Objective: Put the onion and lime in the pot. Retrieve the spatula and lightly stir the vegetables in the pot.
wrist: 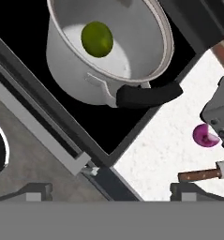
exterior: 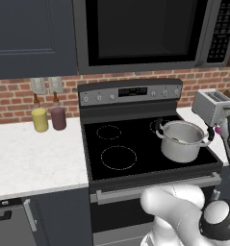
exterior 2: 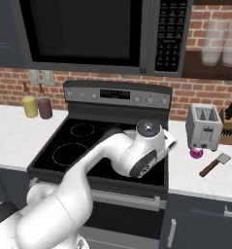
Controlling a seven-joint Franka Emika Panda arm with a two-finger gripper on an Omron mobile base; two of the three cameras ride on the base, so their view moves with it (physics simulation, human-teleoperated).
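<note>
The steel pot (exterior: 182, 140) stands on the stove's right front burner, and the green lime (wrist: 97, 39) lies inside it. On the white counter to the right, the purple onion (wrist: 205, 135) (exterior 2: 196, 153) rests against the foot of the toaster. The spatula (exterior 2: 214, 165), brown-handled with a grey blade, lies on the counter just past the onion (exterior: 217, 129). My gripper (wrist: 111, 193) hangs open and empty above the stove's front right corner, between the pot (wrist: 108, 51) and the onion. In the right base view my arm hides the pot.
A silver toaster (exterior 2: 205, 126) stands behind the onion, with a knife block (exterior 2: 230, 124) to its right. Two bottles, yellow (exterior: 39, 119) and maroon (exterior: 58, 117), stand at the back of the left counter. A microwave (exterior: 145, 33) hangs over the stove.
</note>
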